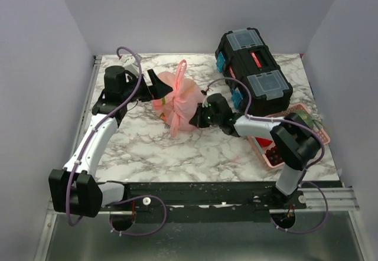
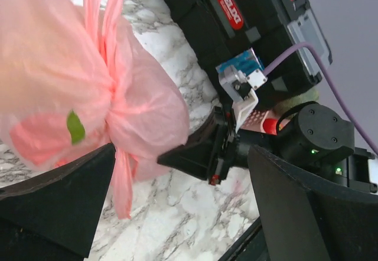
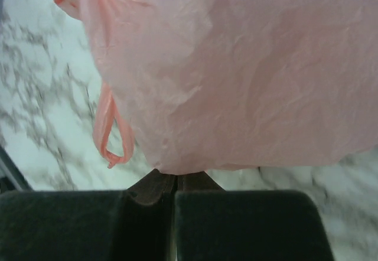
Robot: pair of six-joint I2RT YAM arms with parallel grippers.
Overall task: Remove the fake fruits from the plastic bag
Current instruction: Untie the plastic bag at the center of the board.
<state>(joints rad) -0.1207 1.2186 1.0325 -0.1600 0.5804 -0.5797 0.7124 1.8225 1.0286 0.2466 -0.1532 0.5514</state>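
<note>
Shows the plastic bag (image 1: 177,101) bunched at the centre of the desk (image 1: 147,149), a reddish fake fruit (image 2: 41,140) with a green leaf dim through its film; has the left tool (image 1: 159,87) released, fingers spread at the bag's 10 o'clock. Has the right tool (image 3: 175,181) clenched on the bag's film at 4 o'clock.

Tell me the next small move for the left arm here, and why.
Probably close the left gripper on the plastic bag. Its jaws stand open with the bunched neck just beyond them, while the right gripper looks shut on the bag's edge; a second hold would let the arms pull it open.
</note>
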